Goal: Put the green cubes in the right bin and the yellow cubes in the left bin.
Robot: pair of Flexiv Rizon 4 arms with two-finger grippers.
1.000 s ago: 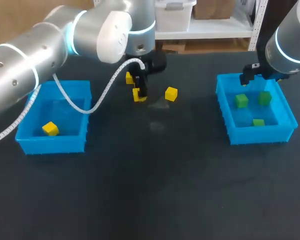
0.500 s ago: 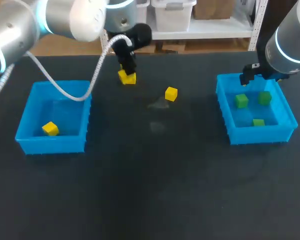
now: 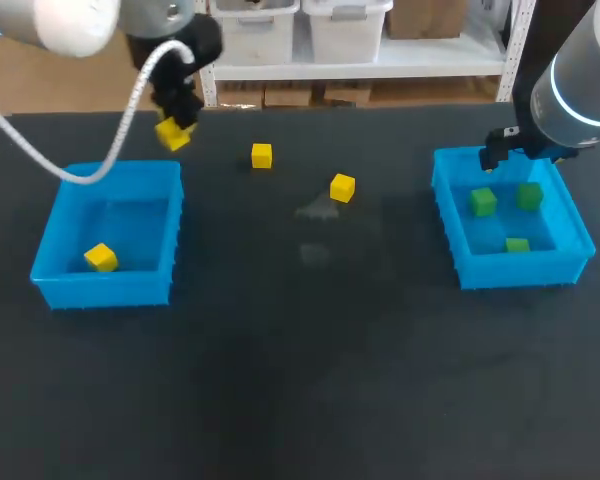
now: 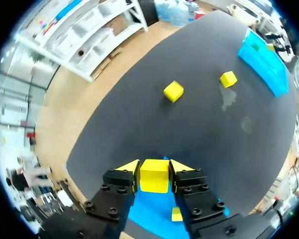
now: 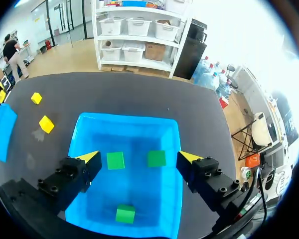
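My left gripper (image 3: 174, 128) (image 4: 154, 170) is shut on a yellow cube (image 3: 172, 133) (image 4: 154, 175), held in the air just beyond the far rim of the left blue bin (image 3: 70, 285) (image 4: 144, 216). One yellow cube (image 3: 101, 257) (image 4: 176, 214) lies inside that bin. Two more yellow cubes (image 3: 262, 155) (image 3: 342, 187) rest on the black table between the bins; the left wrist view has them ahead of the fingers (image 4: 173, 91) (image 4: 228, 78). My right gripper (image 5: 138, 158) hangs open over the right blue bin (image 3: 450, 215) (image 5: 127, 122), which holds three green cubes (image 3: 483, 202) (image 3: 528, 196) (image 3: 517, 245).
The black tabletop (image 3: 300, 350) stretches bare in front of both bins. A faint pale smear (image 3: 318, 210) marks the table near the middle cube.
My left arm has lifted a yellow cube off the table and carried it left, from the table's middle to the far edge of the left bin. The right arm has not moved.
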